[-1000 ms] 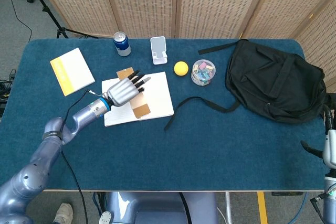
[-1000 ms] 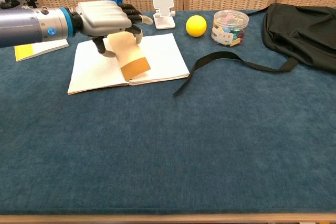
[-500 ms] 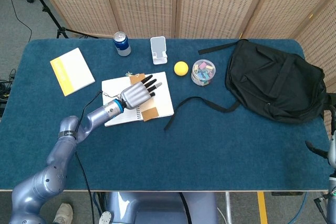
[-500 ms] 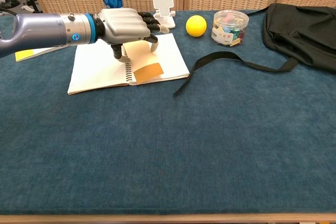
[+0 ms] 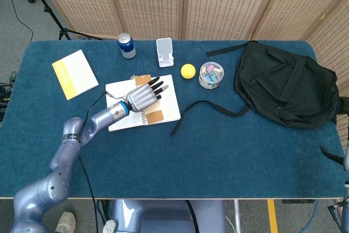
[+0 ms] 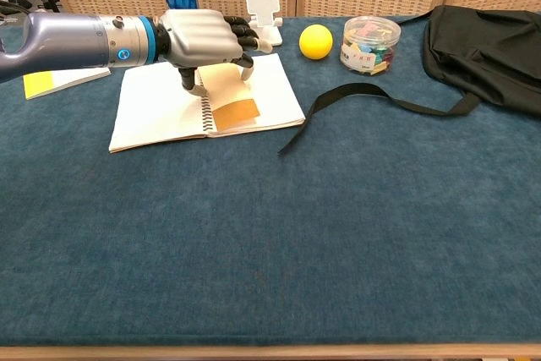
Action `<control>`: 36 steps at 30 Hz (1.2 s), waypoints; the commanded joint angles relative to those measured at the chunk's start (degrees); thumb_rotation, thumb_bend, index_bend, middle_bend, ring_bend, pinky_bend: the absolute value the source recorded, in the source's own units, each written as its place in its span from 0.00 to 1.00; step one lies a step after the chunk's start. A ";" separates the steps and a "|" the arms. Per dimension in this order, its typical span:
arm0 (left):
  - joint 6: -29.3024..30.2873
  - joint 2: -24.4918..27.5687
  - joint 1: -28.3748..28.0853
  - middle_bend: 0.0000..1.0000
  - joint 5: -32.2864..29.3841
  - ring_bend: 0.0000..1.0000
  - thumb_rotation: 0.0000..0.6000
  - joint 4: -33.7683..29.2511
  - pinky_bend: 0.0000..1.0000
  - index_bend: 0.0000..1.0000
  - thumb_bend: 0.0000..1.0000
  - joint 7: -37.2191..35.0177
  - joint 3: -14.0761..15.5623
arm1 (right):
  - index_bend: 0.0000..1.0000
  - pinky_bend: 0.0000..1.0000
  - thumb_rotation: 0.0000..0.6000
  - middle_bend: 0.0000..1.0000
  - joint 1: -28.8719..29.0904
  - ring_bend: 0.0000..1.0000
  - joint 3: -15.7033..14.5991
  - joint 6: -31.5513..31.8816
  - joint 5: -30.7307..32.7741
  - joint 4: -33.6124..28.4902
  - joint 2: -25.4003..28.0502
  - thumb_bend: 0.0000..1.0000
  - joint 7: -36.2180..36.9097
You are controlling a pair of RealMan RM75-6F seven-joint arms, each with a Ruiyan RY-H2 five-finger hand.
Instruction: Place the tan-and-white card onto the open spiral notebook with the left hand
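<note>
Now the card's lower end rests on the notebook (image 6: 156,107), right of its spiral; the left hand (image 6: 201,38) above has fingers loosening, though contact I cannot tell

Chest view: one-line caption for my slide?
Left hand lowers tan-and-white card onto open spiral notebook on blue table.
</note>
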 commanded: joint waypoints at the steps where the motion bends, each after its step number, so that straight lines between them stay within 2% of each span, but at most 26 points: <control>1: -0.09 0.03 0.29 0.00 -0.11 0.00 1.00 0.04 0.00 0.73 0.25 -0.04 0.32 | 0.02 0.00 1.00 0.00 0.09 0.00 0.00 -0.22 0.18 0.14 -0.06 0.00 -0.10; 6: -0.14 -0.08 0.12 0.00 -0.06 0.00 1.00 0.53 0.00 0.71 0.24 0.79 0.93 | 0.02 0.00 1.00 0.00 0.27 0.00 -0.09 -0.59 0.40 0.23 -0.21 0.00 -0.42; 10: -0.30 -0.50 0.07 0.00 -0.77 0.00 1.00 0.89 0.00 0.66 0.24 1.81 0.71 | 0.02 0.00 1.00 0.00 0.10 0.00 0.01 -0.20 0.55 0.16 -0.23 0.00 -0.46; 11: -0.34 -0.51 0.10 0.00 -0.84 0.00 1.00 0.93 0.00 0.64 0.24 2.10 0.75 | 0.02 0.00 1.00 0.00 0.09 0.00 0.00 -0.21 0.54 0.14 -0.21 0.00 -0.43; 14: -0.39 -0.36 0.17 0.00 -1.08 0.00 1.00 0.85 0.00 0.45 0.24 2.61 0.87 | 0.02 0.00 1.00 0.00 0.10 0.00 -0.02 -0.17 0.44 0.09 -0.16 0.00 -0.38; 17: -0.27 -0.21 0.20 0.00 -1.29 0.00 1.00 0.83 0.00 0.31 0.24 2.89 0.92 | 0.02 0.00 1.00 0.00 0.12 0.00 -0.05 -0.25 0.46 0.13 -0.17 0.00 -0.33; 26: 0.42 0.11 0.37 0.00 -2.13 0.00 1.00 0.40 0.00 0.10 0.22 2.61 0.76 | 0.02 0.00 1.00 0.00 0.13 0.00 -0.11 -0.27 0.48 0.02 -0.18 0.00 -0.38; 30: 1.17 0.25 0.48 0.00 -2.58 0.00 1.00 0.19 0.00 0.08 0.22 2.15 0.59 | 0.02 0.00 1.00 0.00 0.09 0.00 -0.19 -0.16 0.35 -0.09 -0.17 0.00 -0.43; 32: 3.82 0.98 1.05 0.00 -4.53 0.00 1.00 -1.84 0.00 0.08 0.22 -1.94 -1.25 | 0.02 0.00 1.00 0.00 0.05 0.00 -0.25 -0.13 0.21 -0.16 -0.12 0.00 -0.29; 36: 5.93 2.62 1.65 0.00 -6.12 0.00 1.00 -5.34 0.00 0.08 0.23 -7.98 -2.60 | 0.02 0.00 1.00 0.00 0.06 0.00 -0.33 -0.22 0.04 -0.19 -0.05 0.00 -0.08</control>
